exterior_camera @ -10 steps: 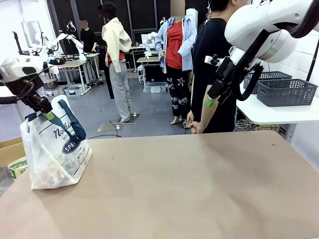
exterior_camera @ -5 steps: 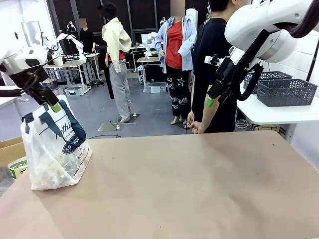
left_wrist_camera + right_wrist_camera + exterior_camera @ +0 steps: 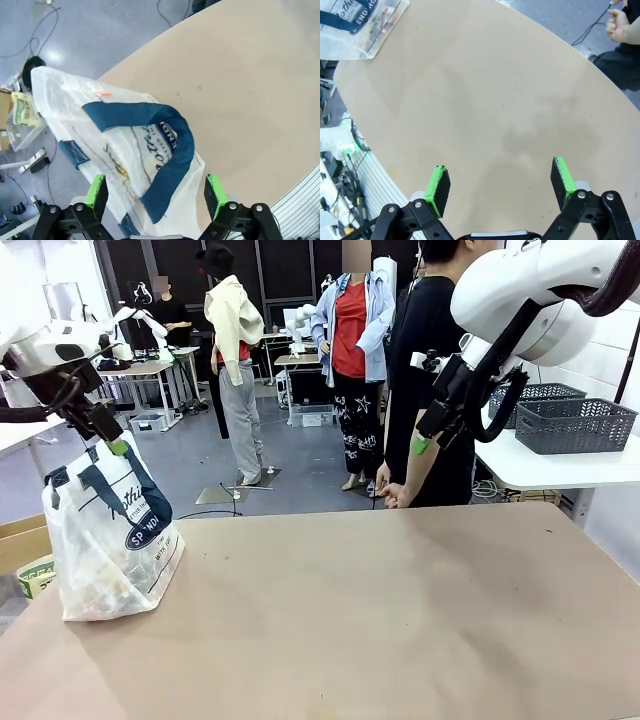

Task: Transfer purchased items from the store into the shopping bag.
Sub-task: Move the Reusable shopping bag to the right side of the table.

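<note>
Front view: the left tool has let go of the shopping bag at lower left and lifted clear, jaws wide, so the filled bag stands alone on the tabletop.

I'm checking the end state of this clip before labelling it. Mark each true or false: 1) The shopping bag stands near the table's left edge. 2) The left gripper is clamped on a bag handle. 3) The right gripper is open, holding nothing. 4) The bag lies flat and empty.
1) True: the shopping bag stands at the left edge of the table.
2) False: the left gripper is open above the handle.
3) True: the right gripper is open and holds nothing.
4) False: the bag stands upright, with goods inside.
</note>
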You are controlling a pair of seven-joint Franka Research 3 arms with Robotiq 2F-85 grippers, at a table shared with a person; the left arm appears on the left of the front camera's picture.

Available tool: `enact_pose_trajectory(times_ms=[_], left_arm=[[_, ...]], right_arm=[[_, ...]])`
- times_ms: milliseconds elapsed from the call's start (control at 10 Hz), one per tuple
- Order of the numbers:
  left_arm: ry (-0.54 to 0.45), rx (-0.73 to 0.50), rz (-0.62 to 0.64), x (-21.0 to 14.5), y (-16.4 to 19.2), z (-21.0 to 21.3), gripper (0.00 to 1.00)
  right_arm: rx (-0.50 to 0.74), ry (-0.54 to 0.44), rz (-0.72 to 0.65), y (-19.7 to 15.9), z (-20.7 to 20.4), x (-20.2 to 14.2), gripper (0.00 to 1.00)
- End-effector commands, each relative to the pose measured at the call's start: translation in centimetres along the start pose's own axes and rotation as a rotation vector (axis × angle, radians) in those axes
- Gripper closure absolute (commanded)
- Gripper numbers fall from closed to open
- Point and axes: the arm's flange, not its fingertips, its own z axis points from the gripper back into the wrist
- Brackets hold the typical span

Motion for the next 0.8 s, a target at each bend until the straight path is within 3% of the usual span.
enact_pose_trajectory(times_ms=[0, 200, 500, 700], left_arm=[[-0.010, -0.110, -0.097, 2.1, -1.0, -0.5, 0.00], [-0.056, -0.252, -0.209, 3.2, -2.2, -3.2, 0.00], [-0.211, -0.445, -0.353, 3.9, -2.3, -6.5, 0.00], [-0.294, -0.562, -0.353, 4.6, -2.8, -7.9, 0.00]], right_arm=[[-0.023, 0.009, -0.005, 0.0, -0.1, 0.1, 0.00], [-0.023, 0.009, -0.005, 0.0, -0.1, 0.1, 0.00], [-0.023, 0.009, -0.005, 0.0, -0.1, 0.1, 0.00], [-0.023, 0.009, -0.005, 0.0, -0.1, 0.1, 0.00]])
